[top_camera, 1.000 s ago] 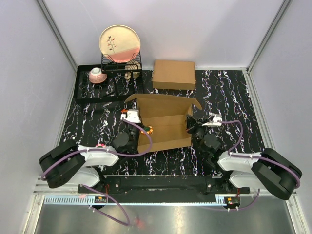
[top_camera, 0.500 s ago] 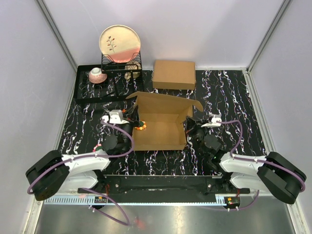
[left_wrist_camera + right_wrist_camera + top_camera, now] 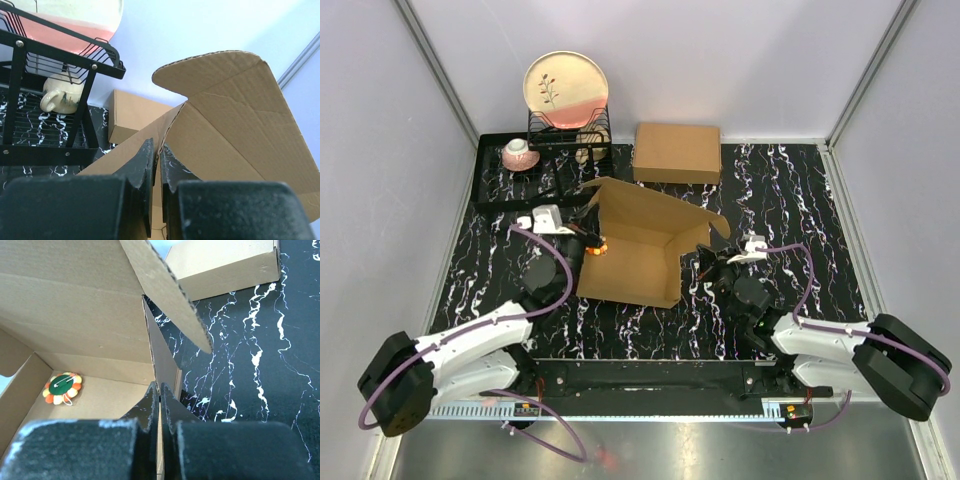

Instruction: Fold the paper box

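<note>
The paper box [image 3: 638,252] is a brown cardboard mailer, open-topped, lying askew in the middle of the black marbled table with its lid flap [image 3: 655,205] standing up at the back. My left gripper [image 3: 592,238] is shut on the box's left wall. In the left wrist view the left gripper [image 3: 156,150] pinches that cardboard edge, with a rounded flap [image 3: 220,70] above it. My right gripper [image 3: 705,262] is shut on the right wall. The right wrist view shows the right gripper [image 3: 160,389] clamped on the thin wall [image 3: 159,352], with the box floor [image 3: 110,397] to its left.
A made-up brown cardboard box [image 3: 677,152] sits at the back, just behind the paper box. A black dish rack [image 3: 535,170] at the back left holds a plate [image 3: 567,85] and a cup [image 3: 520,153]. A small orange and green flower shape [image 3: 62,387] shows inside the paper box.
My left arm has swung outward and toward the back, still gripping the left wall. The paper box has turned and shifted left, its left side raised. My right gripper has moved slightly with it.
</note>
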Robot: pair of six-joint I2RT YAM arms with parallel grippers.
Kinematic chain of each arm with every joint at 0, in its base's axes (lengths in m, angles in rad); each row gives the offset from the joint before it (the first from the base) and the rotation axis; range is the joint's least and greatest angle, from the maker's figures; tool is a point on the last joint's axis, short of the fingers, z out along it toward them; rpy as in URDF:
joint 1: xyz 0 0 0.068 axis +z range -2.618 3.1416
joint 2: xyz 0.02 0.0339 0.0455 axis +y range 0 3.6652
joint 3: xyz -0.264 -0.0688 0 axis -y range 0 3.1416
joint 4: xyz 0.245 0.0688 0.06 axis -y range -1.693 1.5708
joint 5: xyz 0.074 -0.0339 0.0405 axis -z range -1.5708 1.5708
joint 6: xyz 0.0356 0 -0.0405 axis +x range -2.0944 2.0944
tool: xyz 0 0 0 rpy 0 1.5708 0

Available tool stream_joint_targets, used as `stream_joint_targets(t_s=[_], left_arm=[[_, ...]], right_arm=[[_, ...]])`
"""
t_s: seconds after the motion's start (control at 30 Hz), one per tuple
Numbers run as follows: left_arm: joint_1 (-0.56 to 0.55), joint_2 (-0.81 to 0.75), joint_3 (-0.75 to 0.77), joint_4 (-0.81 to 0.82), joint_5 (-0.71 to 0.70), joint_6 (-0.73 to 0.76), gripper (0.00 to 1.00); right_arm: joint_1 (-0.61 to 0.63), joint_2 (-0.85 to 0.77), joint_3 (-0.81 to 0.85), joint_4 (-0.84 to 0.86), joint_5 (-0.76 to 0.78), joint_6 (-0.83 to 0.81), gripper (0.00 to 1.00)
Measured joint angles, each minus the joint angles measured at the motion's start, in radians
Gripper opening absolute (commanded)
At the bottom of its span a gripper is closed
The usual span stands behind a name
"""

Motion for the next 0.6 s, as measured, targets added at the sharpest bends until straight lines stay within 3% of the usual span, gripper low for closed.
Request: stream_joint_targets(t_s=[0.17,0.4,0.6], left_arm=[[0.072,-0.001,0.06,-0.147,0.059,-0.14,0.0],[0.185,0.038,0.157,-0.359,0.186,-0.298,0.0],[0.234,0.076,0.159,-0.394,0.302,-0.426,0.0]], right_arm=[[0.003,-0.027,0.013,-0.045,-0.002,-0.01,0.0],[0.004,-0.141,0.056,-0.215,-0.001,-0.046,0.0],[0.004,-0.203,0.068,-0.303,0.005,-0.074,0.0]])
